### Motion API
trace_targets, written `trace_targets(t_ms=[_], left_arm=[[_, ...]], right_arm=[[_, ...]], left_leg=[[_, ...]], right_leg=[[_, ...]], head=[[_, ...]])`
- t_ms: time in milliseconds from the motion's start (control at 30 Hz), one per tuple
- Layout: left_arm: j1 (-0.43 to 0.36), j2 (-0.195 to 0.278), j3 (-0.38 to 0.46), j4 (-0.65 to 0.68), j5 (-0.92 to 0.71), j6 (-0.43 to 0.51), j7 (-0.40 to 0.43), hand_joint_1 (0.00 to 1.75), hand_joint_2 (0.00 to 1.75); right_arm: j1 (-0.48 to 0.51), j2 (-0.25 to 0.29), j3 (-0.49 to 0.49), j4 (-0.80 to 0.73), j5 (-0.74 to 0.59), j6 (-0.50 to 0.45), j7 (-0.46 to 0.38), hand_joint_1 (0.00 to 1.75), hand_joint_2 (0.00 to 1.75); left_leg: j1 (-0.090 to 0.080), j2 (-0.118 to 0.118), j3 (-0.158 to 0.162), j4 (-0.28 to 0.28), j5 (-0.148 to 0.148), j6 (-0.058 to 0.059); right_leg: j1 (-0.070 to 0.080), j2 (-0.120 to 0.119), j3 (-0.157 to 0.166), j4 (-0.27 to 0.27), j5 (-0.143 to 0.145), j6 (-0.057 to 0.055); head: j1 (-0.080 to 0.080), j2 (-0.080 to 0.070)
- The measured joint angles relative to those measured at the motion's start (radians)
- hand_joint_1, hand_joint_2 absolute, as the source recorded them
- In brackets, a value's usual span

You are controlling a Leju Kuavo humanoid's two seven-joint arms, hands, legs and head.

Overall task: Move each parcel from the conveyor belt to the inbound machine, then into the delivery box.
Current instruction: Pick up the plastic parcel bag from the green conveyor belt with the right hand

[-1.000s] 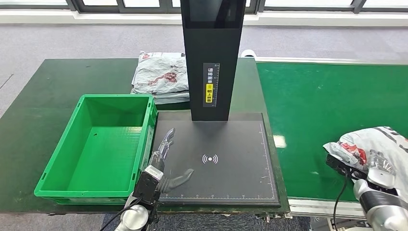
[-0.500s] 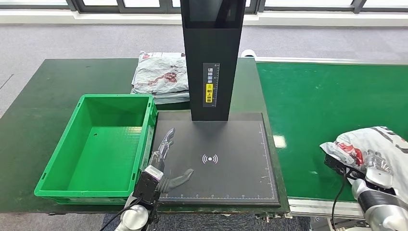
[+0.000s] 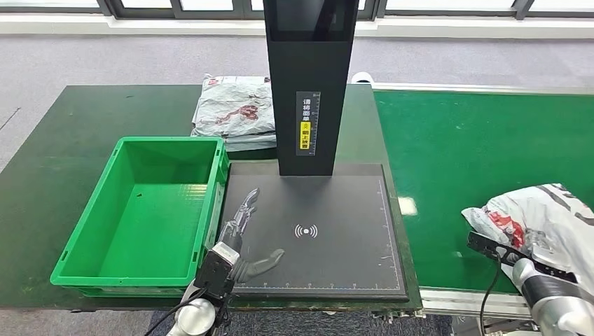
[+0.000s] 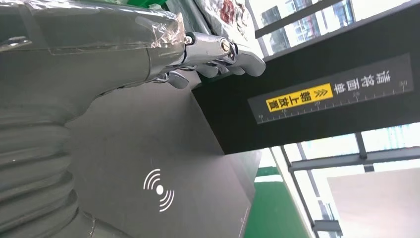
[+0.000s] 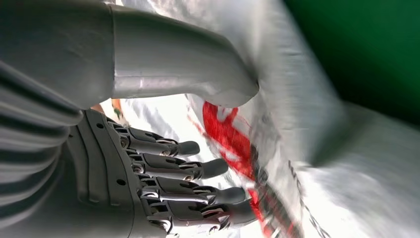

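Observation:
A white parcel (image 3: 553, 210) with red and black print lies at the near right end of the green conveyor belt (image 3: 462, 140). My right hand (image 3: 543, 248) holds it at its near edge; in the right wrist view the thumb lies on the parcel (image 5: 307, 114) and the fingers (image 5: 188, 168) reach along its other side. My left hand (image 3: 242, 231) hovers over the left part of the inbound machine's black scan plate (image 3: 336, 210), fingers spread and holding nothing. The left hand (image 4: 208, 54) points toward the machine's black tower (image 4: 317, 94). The green delivery box (image 3: 168, 142) stands left of the plate, with nothing in it.
The black tower (image 3: 308, 84) rises at the back of the plate. A stack of white parcels (image 3: 235, 112) lies on the dark green table behind the box. The table's front edge runs just below the box and the plate.
The parcel and my right hand have shifted a little to the left along the belt. My left hand has moved slightly.

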Motion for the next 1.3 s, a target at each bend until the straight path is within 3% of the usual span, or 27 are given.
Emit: trace_targets(t_ms=[67, 633, 667, 767, 800, 1300], left_arm=[[-0.002, 0.000, 0.000, 0.003, -0.002, -0.005, 0.001, 0.00, 1.75], [-0.005, -0.005, 0.000, 0.019, -0.013, -0.011, -0.005, 0.00, 1.75], [-0.005, -0.006, 0.000, 0.019, -0.015, -0.011, -0.006, 0.00, 1.75], [-0.005, -0.009, 0.000, 0.019, -0.019, -0.011, -0.006, 0.00, 1.75], [-0.005, -0.010, 0.000, 0.020, -0.019, -0.011, -0.006, 0.00, 1.75], [-0.004, -0.009, 0.000, 0.018, -0.018, -0.003, -0.009, 0.00, 1.75]], right_arm=[[0.010, -0.007, 0.000, 0.001, -0.010, 0.041, 0.001, 0.00, 1.75], [0.025, -0.021, 0.000, 0.007, -0.029, 0.111, 0.017, 0.00, 1.75], [0.025, -0.021, 0.000, 0.007, -0.030, 0.116, 0.018, 0.09, 1.75], [0.025, -0.023, 0.000, 0.007, -0.035, 0.128, 0.018, 1.40, 1.75], [0.025, -0.024, 0.000, 0.007, -0.037, 0.131, 0.019, 1.75, 1.75], [0.013, -0.033, 0.000, 0.007, -0.044, 0.036, 0.061, 1.75, 1.75]], left_leg=[[0.000, -0.001, 0.000, 0.000, 0.000, 0.000], [0.000, 0.000, 0.000, 0.000, 0.000, 0.000], [0.000, 0.000, 0.000, 0.000, 0.000, 0.000], [0.000, 0.000, 0.000, 0.001, 0.000, 0.000], [0.000, 0.000, 0.000, 0.001, 0.000, 0.000], [0.000, 0.000, 0.000, 0.002, 0.001, 0.001]], right_leg=[[0.000, -0.001, 0.000, 0.000, 0.000, 0.000], [0.000, 0.000, 0.000, 0.000, 0.000, 0.000], [0.000, 0.000, 0.000, 0.000, 0.000, 0.000], [0.000, 0.000, 0.000, 0.000, 0.000, 0.000], [0.000, 0.000, 0.000, 0.000, 0.000, 0.000], [0.000, 0.000, 0.001, 0.000, 0.001, 0.002]], head=[[0.000, 0.000], [0.000, 0.000], [0.000, 0.000], [0.000, 0.000], [0.000, 0.000], [0.000, 0.000]])
